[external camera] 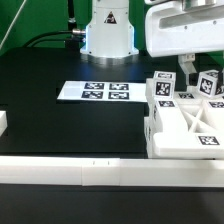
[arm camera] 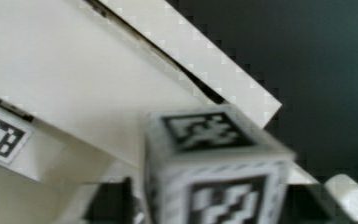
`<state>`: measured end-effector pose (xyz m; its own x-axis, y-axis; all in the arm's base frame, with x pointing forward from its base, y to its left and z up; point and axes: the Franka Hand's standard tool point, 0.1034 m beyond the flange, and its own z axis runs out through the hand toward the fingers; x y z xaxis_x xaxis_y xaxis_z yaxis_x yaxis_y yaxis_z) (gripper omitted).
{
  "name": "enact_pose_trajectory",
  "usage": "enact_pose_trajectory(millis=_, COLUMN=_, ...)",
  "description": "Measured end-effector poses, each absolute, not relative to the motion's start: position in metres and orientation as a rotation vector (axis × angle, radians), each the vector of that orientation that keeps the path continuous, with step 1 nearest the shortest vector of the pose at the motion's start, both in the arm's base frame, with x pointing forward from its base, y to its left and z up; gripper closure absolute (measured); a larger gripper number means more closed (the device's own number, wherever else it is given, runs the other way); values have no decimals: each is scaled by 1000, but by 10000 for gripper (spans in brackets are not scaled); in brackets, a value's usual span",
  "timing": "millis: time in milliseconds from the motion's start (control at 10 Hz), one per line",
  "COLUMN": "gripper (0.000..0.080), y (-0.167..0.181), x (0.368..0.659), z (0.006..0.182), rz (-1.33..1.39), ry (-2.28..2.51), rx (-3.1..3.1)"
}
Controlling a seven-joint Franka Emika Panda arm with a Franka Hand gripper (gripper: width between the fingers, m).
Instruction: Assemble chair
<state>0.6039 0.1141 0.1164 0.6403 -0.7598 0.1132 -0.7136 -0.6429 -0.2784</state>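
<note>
The white chair parts (external camera: 190, 125) sit clustered at the exterior view's right: a cross-braced frame (external camera: 205, 130) with tagged short posts (external camera: 163, 87) standing on and behind it. My gripper (external camera: 184, 68) hangs just above these posts. In the wrist view a tagged white post (arm camera: 211, 160) stands upright between my fingers (arm camera: 334, 192), and the gripper (arm camera: 215, 202) is closed on the post. Behind the post lies a broad white slab (arm camera: 87, 90) with a tag near its edge.
The marker board (external camera: 95, 91) lies flat on the black table at centre. A long white border rail (external camera: 80, 172) runs along the front edge, and a small white block (external camera: 3, 122) sits at the exterior view's left. The robot base (external camera: 108, 30) stands at the back.
</note>
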Motion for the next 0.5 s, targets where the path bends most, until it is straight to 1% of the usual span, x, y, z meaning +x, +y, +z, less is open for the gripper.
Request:
enact_pose_trajectory(millis=100, gripper=266, y=115, x=605, z=118, rz=-326, ry=1192, rx=-2658)
enact_pose_trajectory(millis=200, gripper=186, y=115, x=606, z=120, rz=-336, ry=1141, rx=-2683)
enact_pose_trajectory(millis=300, gripper=157, y=115, x=606, z=119, rz=-349, ry=1031, rx=-2737)
enact_pose_trajectory(millis=500, gripper=152, y=116, x=606, z=119, rz=-359, ry=907, rx=-2789)
